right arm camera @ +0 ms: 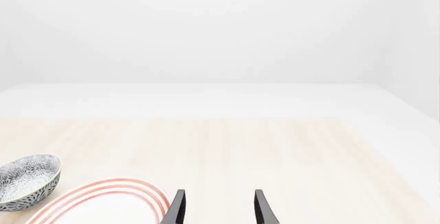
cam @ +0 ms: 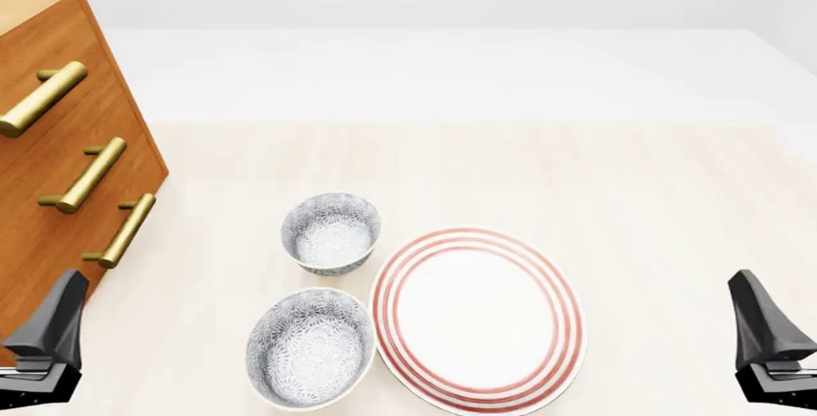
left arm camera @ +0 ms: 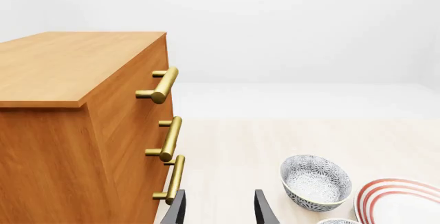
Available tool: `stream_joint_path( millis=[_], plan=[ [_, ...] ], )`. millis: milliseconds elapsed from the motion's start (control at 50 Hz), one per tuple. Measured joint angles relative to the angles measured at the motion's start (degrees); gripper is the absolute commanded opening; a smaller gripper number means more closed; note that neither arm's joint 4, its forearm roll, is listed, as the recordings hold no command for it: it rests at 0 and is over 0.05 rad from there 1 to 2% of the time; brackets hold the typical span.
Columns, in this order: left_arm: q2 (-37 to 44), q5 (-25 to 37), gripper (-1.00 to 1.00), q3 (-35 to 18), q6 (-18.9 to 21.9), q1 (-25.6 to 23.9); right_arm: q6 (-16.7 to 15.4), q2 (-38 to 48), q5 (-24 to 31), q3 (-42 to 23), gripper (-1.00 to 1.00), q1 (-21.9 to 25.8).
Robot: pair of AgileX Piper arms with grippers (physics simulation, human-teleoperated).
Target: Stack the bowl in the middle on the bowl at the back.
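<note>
Plainly, the bowl in the middle (cam: 310, 360) sits upright, mouth skyward.

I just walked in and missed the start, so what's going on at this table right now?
Nothing is being handled yet. The left gripper and right gripper are both open and empty at the near edge of the pale wooden table. Two small grey-white speckled bowls sit apart: the nearer bowl and the farther bowl. A large red-ringed white plate lies beside them, and a wooden drawer cabinet with brass handles stands on the left.
</note>
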State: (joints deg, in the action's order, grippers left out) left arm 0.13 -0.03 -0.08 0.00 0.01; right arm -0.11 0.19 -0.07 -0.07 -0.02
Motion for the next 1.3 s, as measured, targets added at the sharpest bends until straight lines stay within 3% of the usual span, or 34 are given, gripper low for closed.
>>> stream_joint_path(
  millis=[600, 960, 1300],
  plan=[
    [0.2, 0.3, 1.00, -2.0, -1.2, -0.3, -0.1, 0.8, -0.6, -0.1, 1.00, -0.2],
    [3.9, 10.4, 1.00, -14.1, 0.9, -8.1, 0.4, 0.8, -0.6, -0.2, 1.00, -0.4],
    [18.6, 23.6, 1.00, -27.6, 1.9, -16.8, 0.6, 0.5, -0.4, -0.2, 1.00, -0.5]
  ],
)
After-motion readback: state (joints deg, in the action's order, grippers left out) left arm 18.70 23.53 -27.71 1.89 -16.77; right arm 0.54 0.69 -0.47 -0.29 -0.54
